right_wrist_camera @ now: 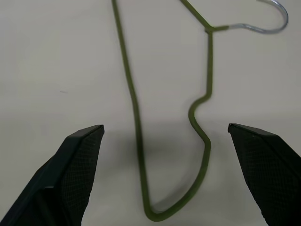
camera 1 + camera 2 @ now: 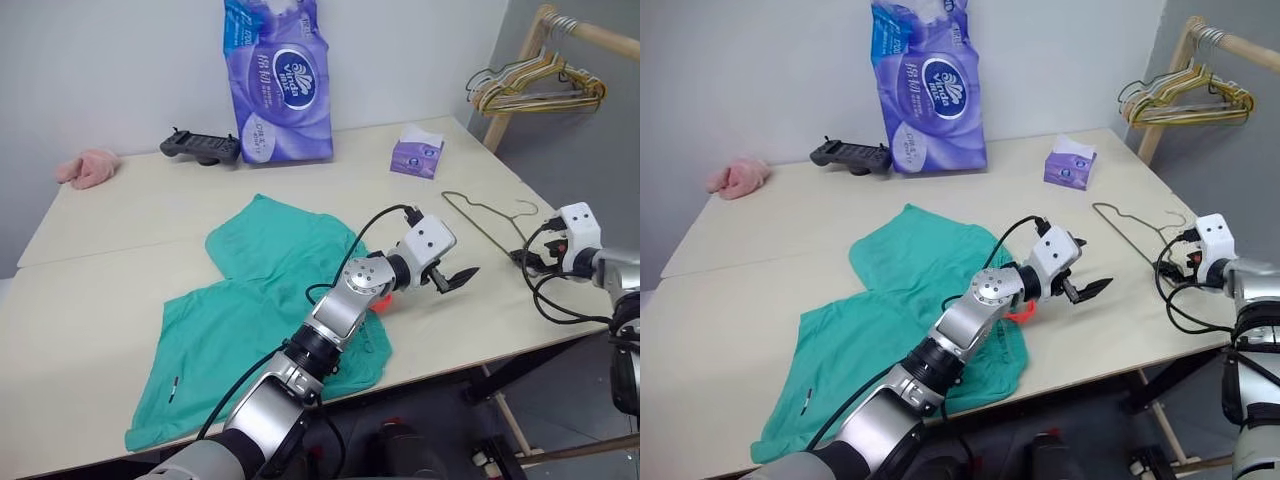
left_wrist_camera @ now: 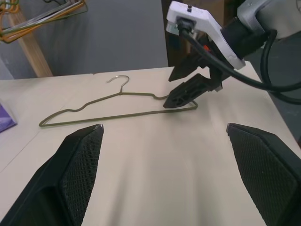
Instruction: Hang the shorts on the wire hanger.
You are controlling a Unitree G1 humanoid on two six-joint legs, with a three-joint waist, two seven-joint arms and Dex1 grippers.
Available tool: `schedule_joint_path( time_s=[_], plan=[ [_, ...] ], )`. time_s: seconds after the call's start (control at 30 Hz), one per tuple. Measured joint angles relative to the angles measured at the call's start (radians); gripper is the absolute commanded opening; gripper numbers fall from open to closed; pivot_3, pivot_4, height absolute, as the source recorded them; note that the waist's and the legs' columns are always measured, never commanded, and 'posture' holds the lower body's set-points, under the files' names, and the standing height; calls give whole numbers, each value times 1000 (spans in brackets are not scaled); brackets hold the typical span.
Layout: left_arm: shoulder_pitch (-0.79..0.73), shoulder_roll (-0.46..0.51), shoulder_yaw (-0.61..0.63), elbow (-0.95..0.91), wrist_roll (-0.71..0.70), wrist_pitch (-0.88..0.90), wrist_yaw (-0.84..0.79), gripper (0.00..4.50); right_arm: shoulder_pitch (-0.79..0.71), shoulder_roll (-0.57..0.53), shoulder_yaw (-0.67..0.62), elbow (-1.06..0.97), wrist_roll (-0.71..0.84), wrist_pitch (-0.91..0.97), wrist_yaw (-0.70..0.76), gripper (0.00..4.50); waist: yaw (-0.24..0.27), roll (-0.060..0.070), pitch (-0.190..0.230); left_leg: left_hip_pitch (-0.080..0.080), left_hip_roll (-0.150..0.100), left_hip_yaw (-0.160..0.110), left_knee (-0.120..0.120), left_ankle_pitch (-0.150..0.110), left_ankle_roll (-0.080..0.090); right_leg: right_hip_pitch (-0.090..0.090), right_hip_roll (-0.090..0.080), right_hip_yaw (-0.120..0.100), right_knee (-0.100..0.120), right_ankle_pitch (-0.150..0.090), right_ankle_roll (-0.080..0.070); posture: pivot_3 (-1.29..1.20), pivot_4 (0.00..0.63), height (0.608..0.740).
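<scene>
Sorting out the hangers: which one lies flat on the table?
The thin olive-green wire hanger, alone on the table near the right gripper. The gold and silver hangers hang bunched on the wooden rail.

Soft matt cloth shorts, thin olive metal wire hanger, smooth matt table

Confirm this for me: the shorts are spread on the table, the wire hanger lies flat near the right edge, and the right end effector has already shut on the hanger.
Not quite. The right end effector is open, its fingers standing apart on either side of the wire hanger, as the right wrist view shows. The rest holds: the shorts are spread on the table, and the hanger lies flat near its right edge.
</scene>
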Motion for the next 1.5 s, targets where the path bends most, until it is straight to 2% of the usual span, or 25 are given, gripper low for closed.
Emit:
schedule_joint_path(
  time_s=[0.23,0.43,0.93,1.13,1.27,1.5],
  plan=[
    [18,15,1,-80,-2,40,-18,4462,-36,15,-60,97,-4,-52,-114,4500,11,3,-2,0,0,5,0,0,0,-1,0,5,0,1,2,-36,25,740],
    [42,32,9,-109,-2,74,-21,4462,-62,20,-139,123,19,-45,-132,4500,14,4,-3,0,0,7,1,-1,1,-2,0,6,0,2,3,-39,18,740],
    [9,46,25,-107,-3,78,-38,4462,-35,89,-140,143,-38,-58,-269,4500,18,6,-17,0,0,9,1,-1,2,-2,0,8,0,5,0,-13,3,740],
    [19,63,27,-122,-2,88,-37,4462,-29,89,-191,162,-26,-46,-345,4500,27,7,-23,0,-1,10,1,-1,2,-2,0,9,-1,5,0,-10,0,740],
    [23,71,27,-145,-2,90,-38,4462,-29,90,-247,169,9,-24,-364,4500,27,9,-24,0,-1,11,1,-1,2,-2,1,10,0,5,0,-14,0,740],
    [22,79,27,-144,-2,90,-39,4462,-29,89,-207,167,-36,-22,-330,4500,28,8,-29,0,0,11,1,-1,3,-2,1,11,-1,5,0,-10,0,740]
  ],
)
